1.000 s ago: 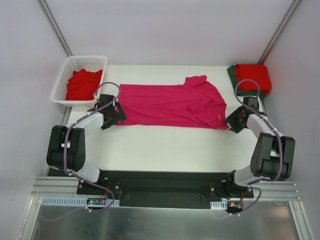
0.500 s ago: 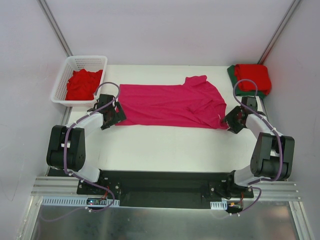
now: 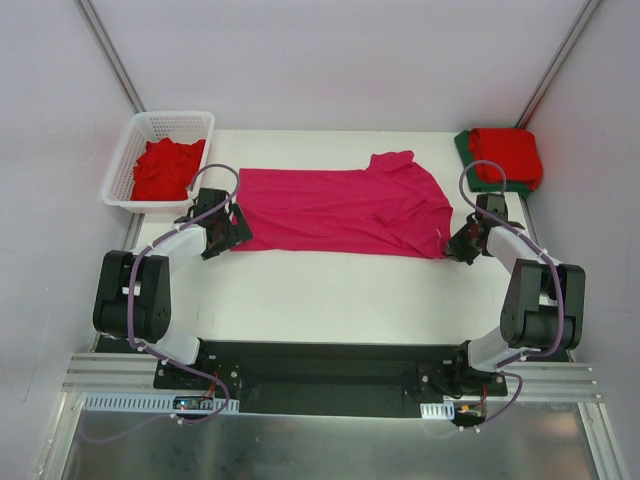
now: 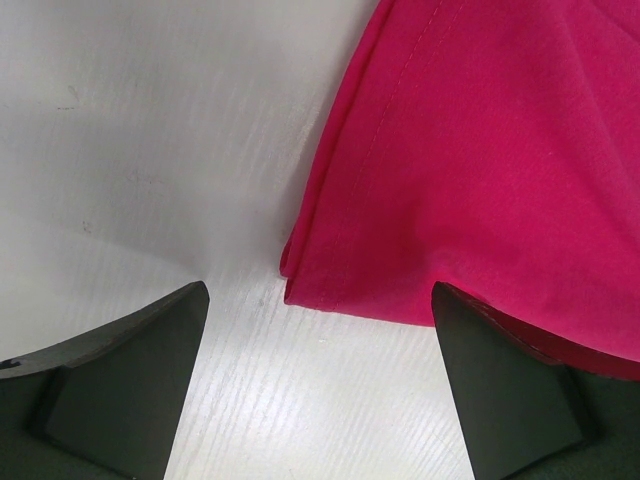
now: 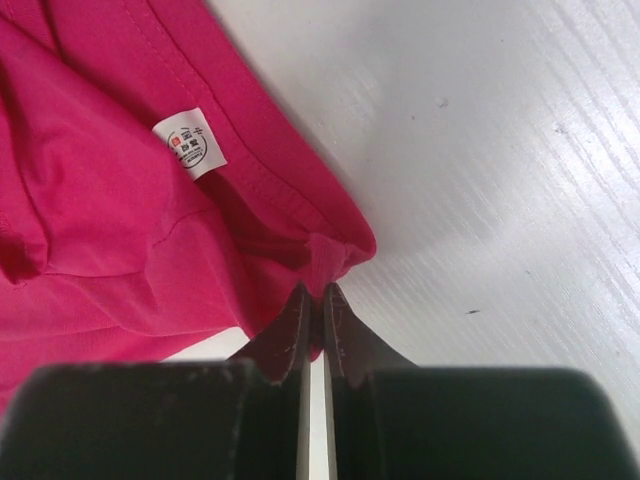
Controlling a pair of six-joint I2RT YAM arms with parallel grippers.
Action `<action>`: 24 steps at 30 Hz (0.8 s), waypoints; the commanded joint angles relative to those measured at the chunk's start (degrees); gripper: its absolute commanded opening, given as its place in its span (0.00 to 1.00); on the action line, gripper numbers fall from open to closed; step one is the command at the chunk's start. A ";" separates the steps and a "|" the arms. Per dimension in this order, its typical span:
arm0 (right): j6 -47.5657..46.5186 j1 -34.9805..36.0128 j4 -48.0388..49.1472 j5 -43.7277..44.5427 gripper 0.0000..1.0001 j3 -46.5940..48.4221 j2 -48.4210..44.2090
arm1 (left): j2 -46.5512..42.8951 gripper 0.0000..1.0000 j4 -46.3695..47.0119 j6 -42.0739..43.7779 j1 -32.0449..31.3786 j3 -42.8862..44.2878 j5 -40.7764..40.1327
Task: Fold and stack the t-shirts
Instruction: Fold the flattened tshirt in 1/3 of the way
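The magenta-pink t-shirt [image 3: 340, 210] lies spread flat across the middle of the table, its neck end to the right. My left gripper [image 3: 234, 232] is open, with the shirt's near left hem corner [image 4: 310, 285] just ahead between its fingers [image 4: 318, 300]. My right gripper [image 3: 456, 247] is shut on a pinch of cloth at the shirt's neck edge [image 5: 335, 255]; its fingertips [image 5: 312, 295] are pressed together. The white neck label [image 5: 192, 142] shows just beyond them.
A white lattice basket [image 3: 172, 122] at the back left holds a crumpled red shirt [image 3: 165, 170]. At the back right corner a folded red shirt [image 3: 508, 155] lies on a folded dark green one [image 3: 464, 148]. Bare white table lies in front of the magenta shirt.
My right gripper has moved a little left and back onto the shirt's neck edge. The left arm and the shirt have stayed still.
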 commanded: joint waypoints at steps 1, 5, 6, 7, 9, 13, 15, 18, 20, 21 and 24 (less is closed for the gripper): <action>0.14 0.22 0.30 -0.23 0.01 2.12 0.10 | 0.59 0.94 0.78 0.98 0.76 1.78 -0.26; 0.05 0.22 0.22 -0.14 0.01 2.03 0.19 | 0.85 0.93 0.95 0.89 0.76 1.69 -0.34; -0.04 0.31 0.39 -0.23 0.02 1.94 0.10 | 0.85 0.90 1.04 0.80 0.76 1.60 -0.34; 0.05 0.31 0.30 -0.14 0.01 1.94 0.01 | 1.11 0.85 1.13 0.80 0.76 1.60 -0.34; -0.04 0.31 0.30 -0.23 0.01 1.94 0.01 | 1.29 0.74 1.39 0.71 0.76 1.60 -0.25; -0.30 0.31 0.13 -0.49 0.01 2.38 0.10 | 2.52 0.68 1.92 0.71 0.76 2.13 -0.51; -0.39 0.31 -0.05 -0.49 0.02 2.56 0.10 | 2.87 0.67 2.09 0.71 0.76 2.66 -0.69; -0.39 0.31 -0.05 -0.49 0.01 2.56 0.10 | 3.66 0.61 2.36 0.80 0.76 3.18 -0.95; -0.57 0.31 -0.13 -0.49 0.01 2.56 0.10 | 4.19 0.55 2.54 0.80 0.76 3.62 -0.87; -0.48 0.31 -0.22 -0.49 0.01 2.56 0.10 | 4.36 0.51 2.71 0.80 0.76 3.71 -0.78; -0.65 0.31 -0.22 -0.41 0.01 2.64 0.10 | 4.80 0.28 2.71 0.71 0.76 4.15 -0.78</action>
